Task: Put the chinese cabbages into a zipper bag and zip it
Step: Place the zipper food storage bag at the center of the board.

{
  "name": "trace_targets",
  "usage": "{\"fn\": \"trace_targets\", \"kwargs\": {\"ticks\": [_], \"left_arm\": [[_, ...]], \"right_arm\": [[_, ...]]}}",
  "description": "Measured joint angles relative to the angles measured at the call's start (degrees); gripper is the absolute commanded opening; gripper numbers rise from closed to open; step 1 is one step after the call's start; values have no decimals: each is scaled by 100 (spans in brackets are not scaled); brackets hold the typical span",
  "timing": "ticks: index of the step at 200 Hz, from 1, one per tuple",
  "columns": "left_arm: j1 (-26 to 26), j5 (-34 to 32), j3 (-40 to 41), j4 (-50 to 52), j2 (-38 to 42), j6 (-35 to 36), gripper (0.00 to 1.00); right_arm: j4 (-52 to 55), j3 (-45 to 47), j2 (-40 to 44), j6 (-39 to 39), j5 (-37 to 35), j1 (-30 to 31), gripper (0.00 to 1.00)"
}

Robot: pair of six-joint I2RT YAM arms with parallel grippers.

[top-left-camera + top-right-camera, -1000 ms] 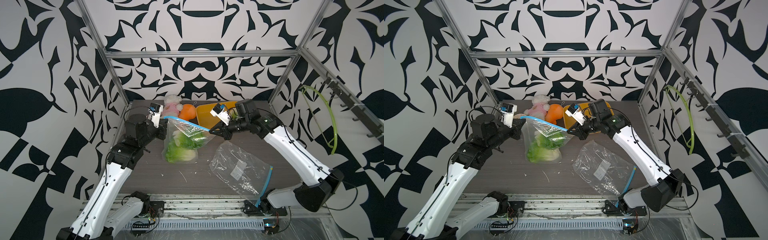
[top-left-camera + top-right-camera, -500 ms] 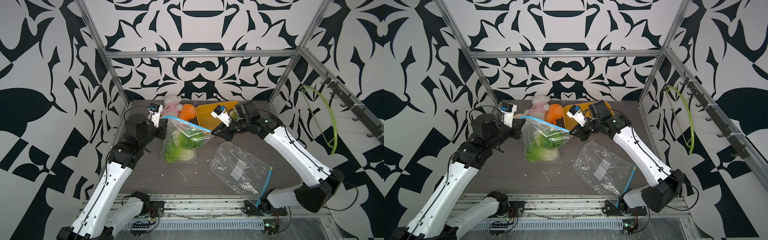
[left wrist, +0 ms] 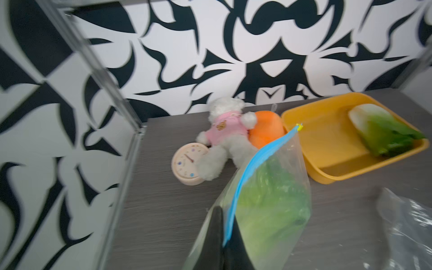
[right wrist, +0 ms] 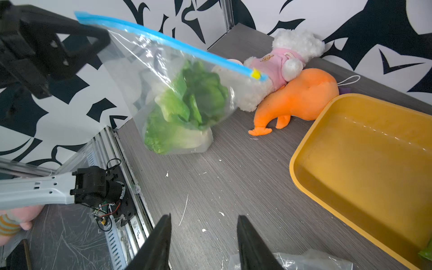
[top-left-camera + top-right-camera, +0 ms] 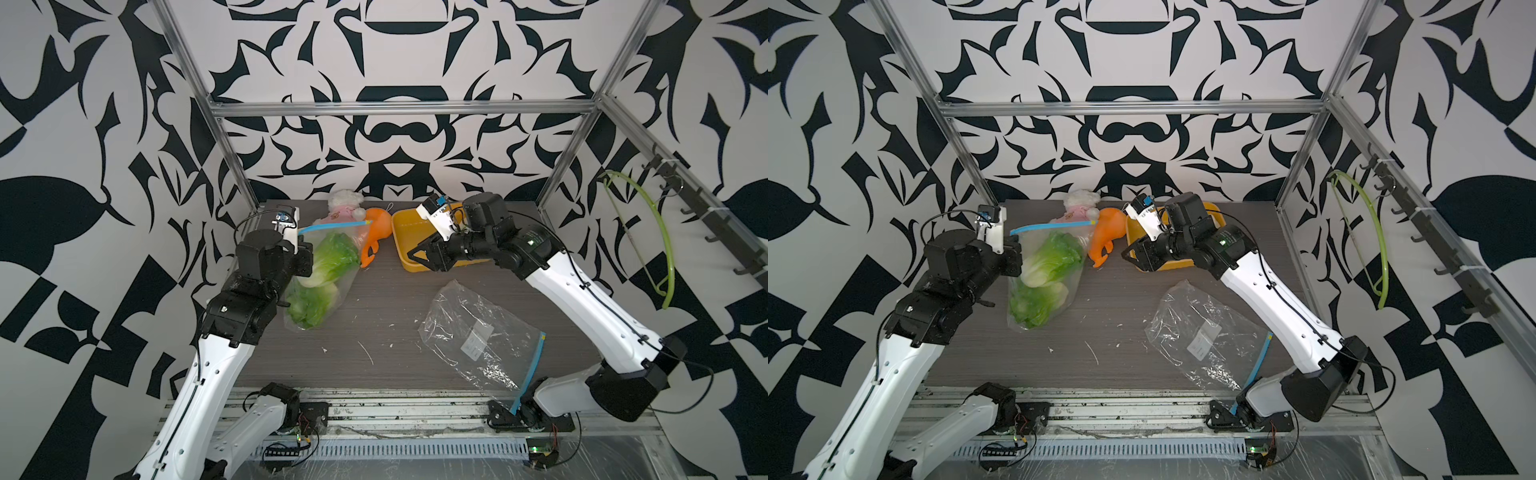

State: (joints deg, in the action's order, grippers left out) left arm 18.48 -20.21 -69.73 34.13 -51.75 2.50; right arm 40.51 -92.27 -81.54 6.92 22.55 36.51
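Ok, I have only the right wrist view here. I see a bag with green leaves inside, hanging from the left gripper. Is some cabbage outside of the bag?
Observer: Yes, one. The left wrist view shows a chinese cabbage lying in the yellow tray, not bagged.
Operator: Thank you. And the clear plastic at the edge of my picture, what is it?
Observer: Both top views show it whole. It is a second zipper bag with no cabbage in it, crumpled on the table, nearer the robot's base than the tray.
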Motion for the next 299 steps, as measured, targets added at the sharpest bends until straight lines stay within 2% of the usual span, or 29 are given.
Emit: {"fn": "trace_targets", "kwargs": {"ticks": [29,64,81,103,115,139,166,190,210,225,244,260,282,299], "left_arm": [[-26,-813,-400,173,0,675,0],[37,-769,-682,210,-168,776,0],[466,-741,-389,68,-289,529,0],[1460,-955,638,-326,-535,74,0],[1838,-920,1156,-492,-863,-291,0],[2376,-765,1899,-890,-1434,-1056,0],[2754,-662,2061,-1427,-1954,-1838,0],[2789,-776,2131,-1749,-2404,-2542,0],[2719,-992,2409,-1694,-2470,-3071,0],[2389,-1003,2632,-1545,-2358,-3410,0],[1718,-960,3014,-1399,-1880,-3748,0],[1268,-1060,3268,-1102,-1248,-3893,17],[754,-997,3425,-852,-507,-4013,48],[579,-782,3421,-802,-214,-4122,60]], "right_arm": [[-435,431,127,354,-299,7,48],[-647,761,269,542,-748,2,49],[-745,833,369,592,-966,0,50],[-903,975,531,656,-1150,-7,50],[-949,1047,595,671,-1233,-11,50],[-999,1209,702,673,-1342,-48,50],[-1051,1362,800,706,-1397,-81,50],[-1095,1403,811,789,-1412,-92,51],[-1091,1403,809,916,-1482,-92,52],[-1071,1403,802,1023,-1539,-92,52],[-1051,1403,756,1231,-1600,-92,55],[-1034,1403,721,1416,-1644,-90,59],[-999,1423,710,1644,-1729,-90,63],[-957,1449,721,1788,-1812,-83,66]]}}
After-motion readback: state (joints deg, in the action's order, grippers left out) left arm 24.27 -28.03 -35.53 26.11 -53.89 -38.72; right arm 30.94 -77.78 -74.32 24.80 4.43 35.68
